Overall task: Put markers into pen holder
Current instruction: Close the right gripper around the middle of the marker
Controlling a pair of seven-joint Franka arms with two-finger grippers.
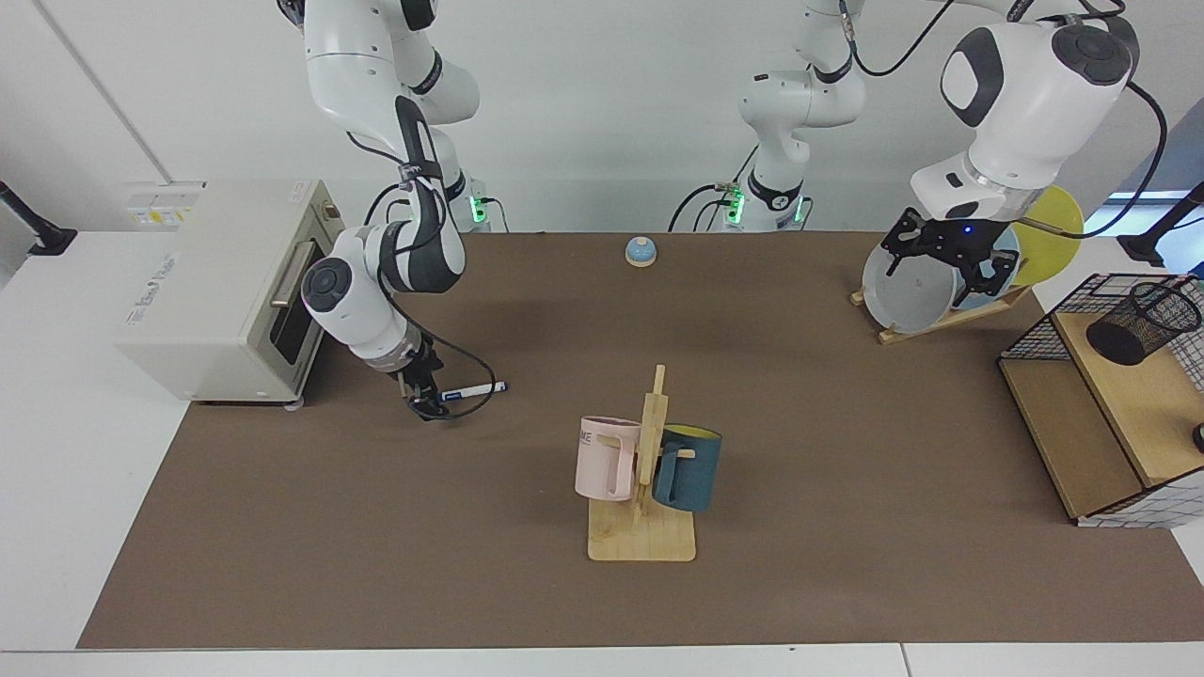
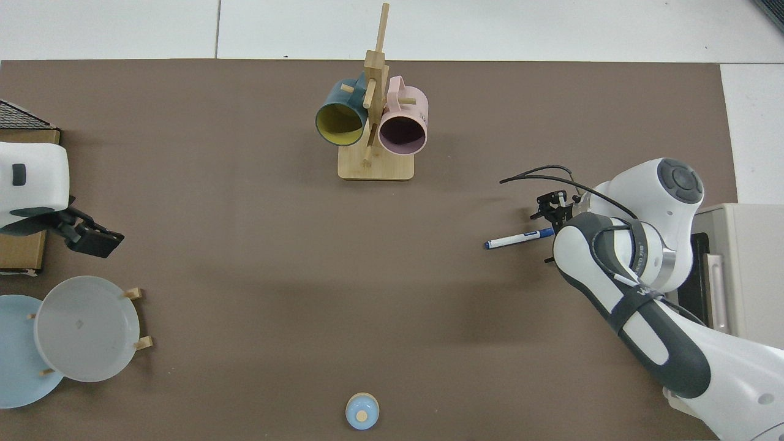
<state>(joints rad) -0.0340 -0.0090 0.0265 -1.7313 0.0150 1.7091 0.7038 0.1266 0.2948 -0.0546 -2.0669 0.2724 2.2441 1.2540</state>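
**Reaching for the marker's capped end on the mat**

Your right gripper was low over the brown mat, just in front of the toaster oven, and its fingers sat on either side of the marker at the marker's capped end. They had not clamped it, only bracketed it. From above, the marker lay flat, its blue cap at the gripper and its tail end toward the middle of the table.

Your left gripper waited in the air in front of the plate rack, fingers spread apart and holding nothing. The pen holder stood well apart from the marker, on the wooden shelf of the wire basket. A mug tree with two mugs stood mid-table.
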